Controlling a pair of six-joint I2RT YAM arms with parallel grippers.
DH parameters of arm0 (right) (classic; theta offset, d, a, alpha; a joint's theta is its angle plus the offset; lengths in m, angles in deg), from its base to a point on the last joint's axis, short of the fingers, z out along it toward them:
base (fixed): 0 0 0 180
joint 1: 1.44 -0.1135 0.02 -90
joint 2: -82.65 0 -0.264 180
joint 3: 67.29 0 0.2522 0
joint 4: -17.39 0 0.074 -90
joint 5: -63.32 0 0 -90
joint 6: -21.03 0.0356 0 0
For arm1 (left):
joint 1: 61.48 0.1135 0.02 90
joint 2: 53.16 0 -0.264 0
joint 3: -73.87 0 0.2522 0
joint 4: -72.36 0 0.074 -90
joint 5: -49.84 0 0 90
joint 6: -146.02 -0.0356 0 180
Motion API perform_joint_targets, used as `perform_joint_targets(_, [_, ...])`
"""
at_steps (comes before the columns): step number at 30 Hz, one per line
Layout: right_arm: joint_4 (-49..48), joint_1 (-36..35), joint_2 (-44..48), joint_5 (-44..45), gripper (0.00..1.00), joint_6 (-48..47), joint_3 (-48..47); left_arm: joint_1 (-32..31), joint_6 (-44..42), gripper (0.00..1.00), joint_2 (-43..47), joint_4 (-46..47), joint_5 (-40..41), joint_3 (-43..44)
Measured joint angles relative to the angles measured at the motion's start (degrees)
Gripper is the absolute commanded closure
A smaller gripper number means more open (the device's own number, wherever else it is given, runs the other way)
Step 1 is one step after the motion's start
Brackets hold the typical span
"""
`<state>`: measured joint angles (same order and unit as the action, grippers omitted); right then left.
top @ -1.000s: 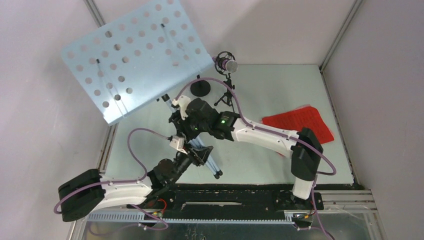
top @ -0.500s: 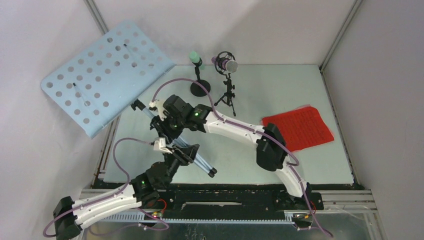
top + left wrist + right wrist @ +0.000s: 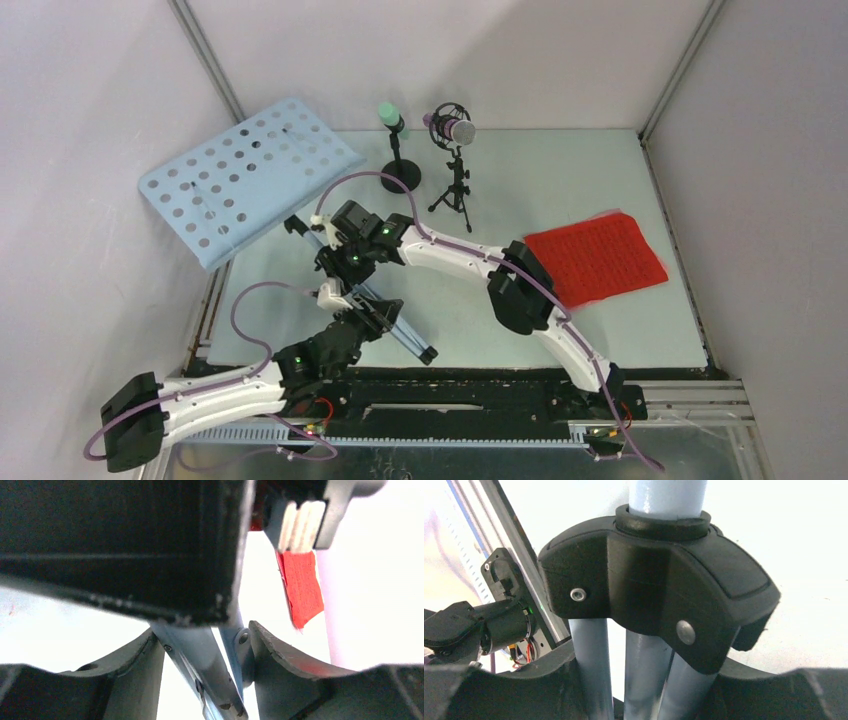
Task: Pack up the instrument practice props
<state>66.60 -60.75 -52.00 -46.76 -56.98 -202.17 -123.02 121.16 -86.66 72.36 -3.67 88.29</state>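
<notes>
Blue-grey metal fills both pincers: the tripod (image 3: 408, 338), legs folded together, lies slanted low over the bench (image 3: 560, 170), though you cannot tell whether its feet touch. The desk (image 3: 250, 175) hangs out beyond the right pincer, up and to its left, past the bench's edge. Your left pincer (image 3: 202, 645) is clenched across the leg bundle near the feet, and the legs run between its fingers (image 3: 125, 670), pressed from both sides. Your right pincer (image 3: 649, 680) grasps the same legs just below the black hub (image 3: 659, 595), with the tube (image 3: 666, 497) rising out of the hub past it. Treat the stand as stiff but top-heavy. The perforated desk is a broad plate at the end of a long lever, so it will likely try to swing and twist in whatever holds it. The legs look smooth and round and may slide or roll in a slack grip. The hub makes a natural stop, so just beneath it is the sound place to hold, with a second hold near the feet to check the turning. Don't take it by the thin desk. Well off to the right pincer's right lie the red sheets (image 3: 598, 258), limp and best pinched at an edge. Beyond it stand the mint mic (image 3: 390, 113) and purple mic (image 3: 455, 128), upright and probably easy to tip.
</notes>
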Motion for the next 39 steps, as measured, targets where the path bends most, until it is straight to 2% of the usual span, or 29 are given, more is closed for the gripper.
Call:
perform_joint_targets(9, [0.1,1.2,-3.3,0.4,1.0,5.5,0.0,-0.2,2.4,0.96,3.5,-7.6,-0.7,0.0])
perform_joint_targets(13, [0.1,1.7,-5.7,0.6,1.0,9.1,0.0,-0.3,2.4,0.9,5.3,-12.5,-0.7,0.0])
perform_joint_targets(17, [0.6,2.6,-7.6,-0.2,1.0,11.8,-1.0,-0.4,3.3,0.76,6.4,-14.7,-0.1,0.0])
perform_joint_targets(19, [0.8,3.0,-8.2,-0.2,1.0,12.8,-1.8,-0.4,3.6,0.57,6.6,-15.0,0.8,0.0])
perform_joint_targets(22, [1.2,3.3,-9.2,-0.4,1.0,13.4,-3.4,-0.4,3.9,0.35,6.7,-15.2,2.0,0.0])
perform_joint_targets(24, [1.4,3.4,-9.8,-0.8,1.0,13.7,-4.4,-0.4,3.9,0.26,6.9,-16.1,2.9,0.0])
perform_joint_targets(28, [1.6,4.5,-10.8,-2.0,1.0,11.8,-5.9,-0.4,3.8,0.14,9.0,-20.0,4.8,1.1])
perform_joint_targets(30, [1.2,5.1,-10.9,-1.9,1.0,10.9,-6.1,-0.4,3.7,0.02,10.6,-25.4,5.7,3.5])
perform_joint_targets(39, [0.0,6.5,-11.4,-1.0,1.0,12.7,-6.7,-0.4,3.9,0.0,13.5,-47.0,8.4,17.2])
